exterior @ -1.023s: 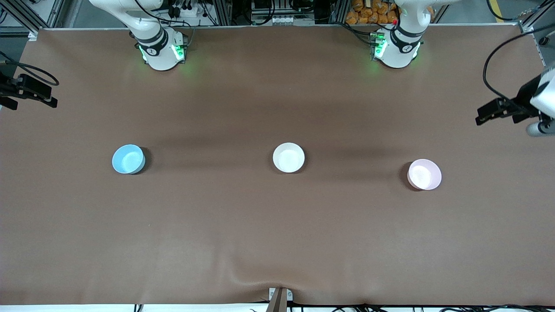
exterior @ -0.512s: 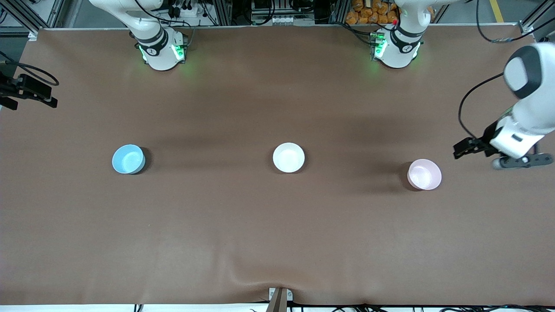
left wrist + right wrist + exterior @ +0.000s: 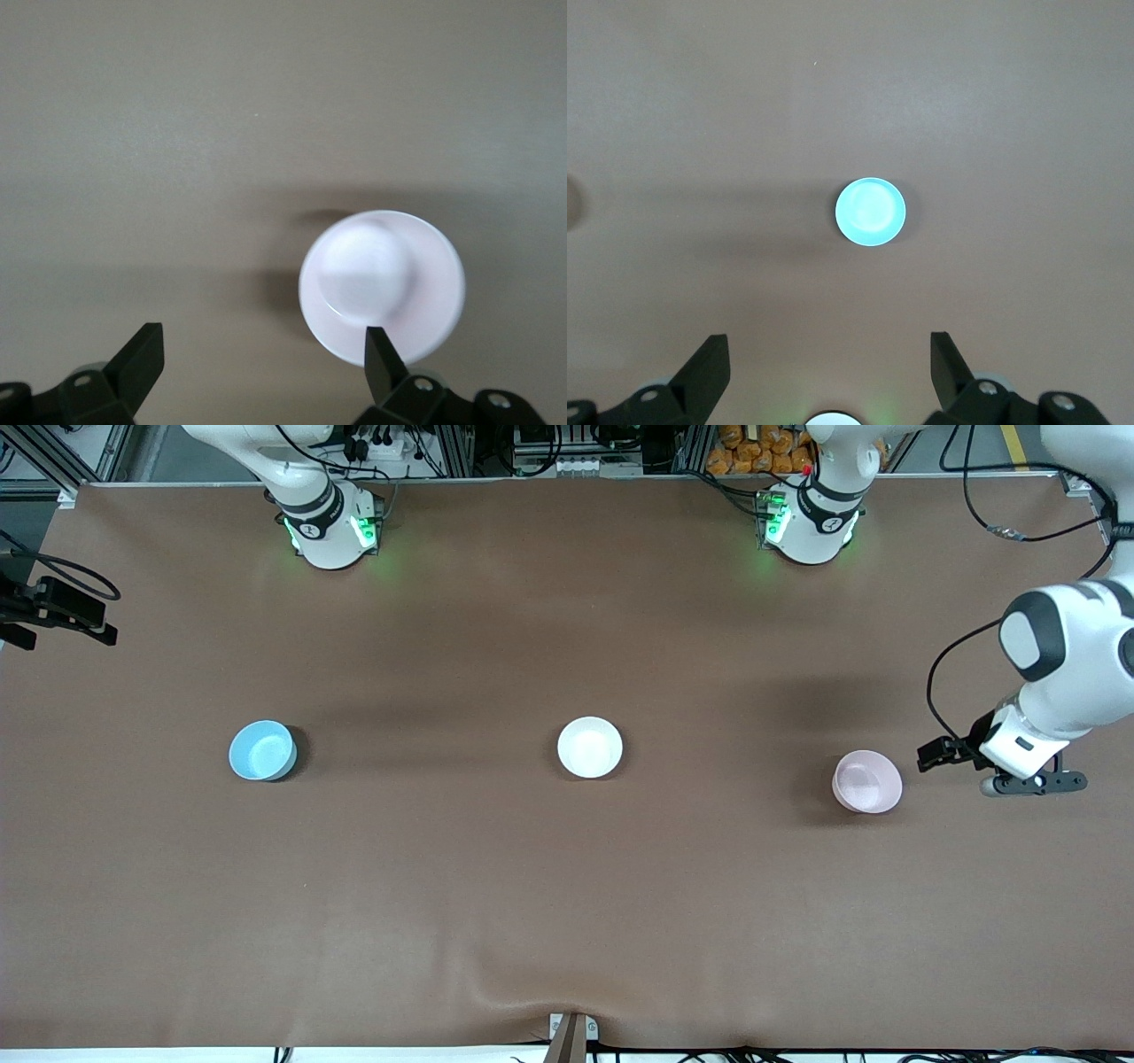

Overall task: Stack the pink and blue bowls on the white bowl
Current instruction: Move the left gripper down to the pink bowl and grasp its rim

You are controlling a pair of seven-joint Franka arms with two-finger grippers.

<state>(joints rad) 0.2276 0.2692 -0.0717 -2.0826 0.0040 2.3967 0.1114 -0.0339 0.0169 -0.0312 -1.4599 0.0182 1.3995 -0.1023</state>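
Brown cloth-covered table (image 3: 567,886); blue bowl (image 3: 262,750), white bowl (image 3: 590,747), pink bowl (image 3: 867,781) in a spaced row. Left gripper (image 3: 261,372) hangs open near the pink bowl; right gripper (image 3: 830,372), open, waits high above the blue bowl.

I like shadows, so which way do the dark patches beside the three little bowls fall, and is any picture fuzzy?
Front view: the sky-blue plastic bowl shadows toward the white plastic bowl; the pale pink plastic bowl shadows toward it too; broad dim bands cross the brown table. Left wrist view: the pink bowl looks soft, slightly washed out. Right wrist view: the blue bowl glows bright.
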